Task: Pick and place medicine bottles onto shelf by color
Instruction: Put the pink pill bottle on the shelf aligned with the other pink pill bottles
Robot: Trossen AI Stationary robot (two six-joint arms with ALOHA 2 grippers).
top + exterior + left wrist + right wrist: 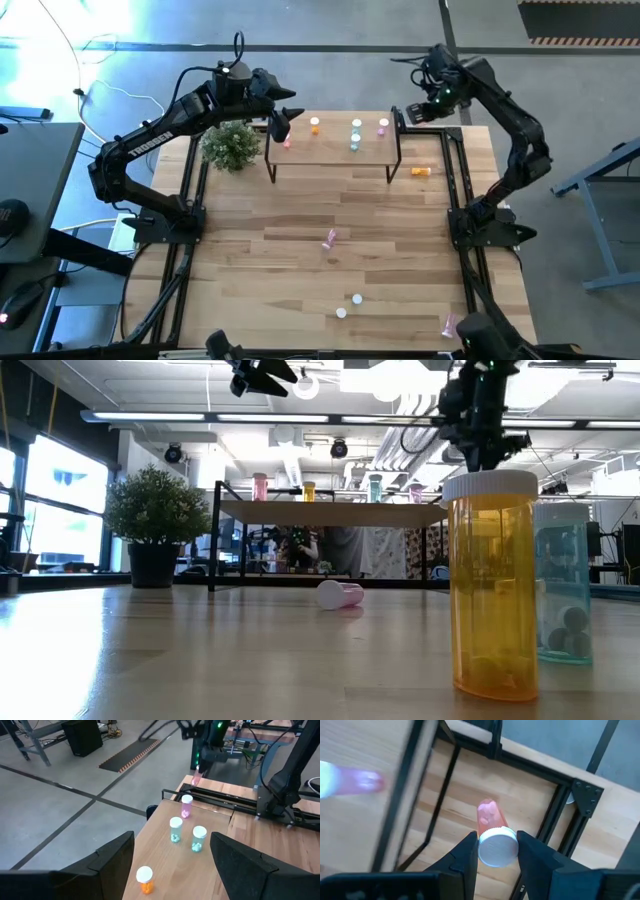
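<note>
The light-wood shelf point(330, 150) stands at the table's far side. On it stand a pink bottle point(287, 143), an orange one point(314, 125), two teal ones point(356, 126) and another pink one point(383, 125). My left gripper point(282, 120) hovers open above the shelf's left end. Its wrist view looks along the shelf at the orange bottle point(145, 880), the teal bottles point(175, 830) and the far pink one point(186, 806). My right gripper point(410, 112) is just past the shelf's right end, shut on a reddish-pink bottle point(489, 815). My right gripper pinches the bottle's white cap point(496, 851) between its two fingers. The fingers come from above. The reddish-pink body point(488, 812) points away from the gripper and downward, slanted. The bottle is clear of the shelf and the table.
An orange bottle point(421, 171) lies on the table right of the shelf. A pink one point(330, 238) lies mid-table. Two white-capped bottles point(349, 305) and a pink one point(448, 323) are near the front edge. A potted plant point(232, 145) stands left of the shelf.
</note>
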